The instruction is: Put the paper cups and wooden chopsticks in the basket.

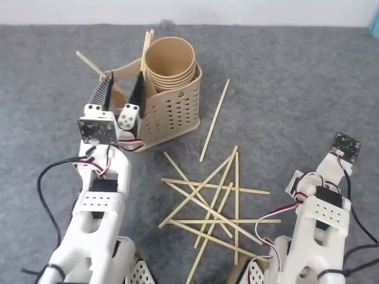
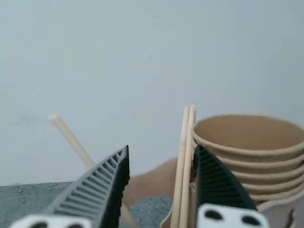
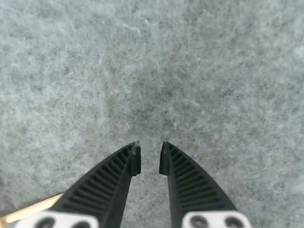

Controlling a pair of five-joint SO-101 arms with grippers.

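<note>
left gripper [image 1: 125,80]: jaws apart, empty, at basket [image 1: 172,118]
right gripper [image 3: 150,145]: jaws nearly together, empty
cups [image 1: 170,59]: in basket
chopsticks [image 1: 216,195]: most in loose pile beside basket
next: we pinch a chopstick sticking out of the basket

Robotics lab / test bench imo, not a home. Evidence: 2 white plastic arms [image 1: 98,207] w/ exposed servos [image 1: 102,185] + loose black cables [image 1: 40,183], and a bare cam board [image 1: 95,131] just behind the left pincer [image 1: 124,77]. Grey felt mat [image 3: 152,71] under and ahead of the right pincer [image 3: 149,159], covers the tabletop. Plain white wall [image 2: 142,47] beyond the left pincer.
</note>
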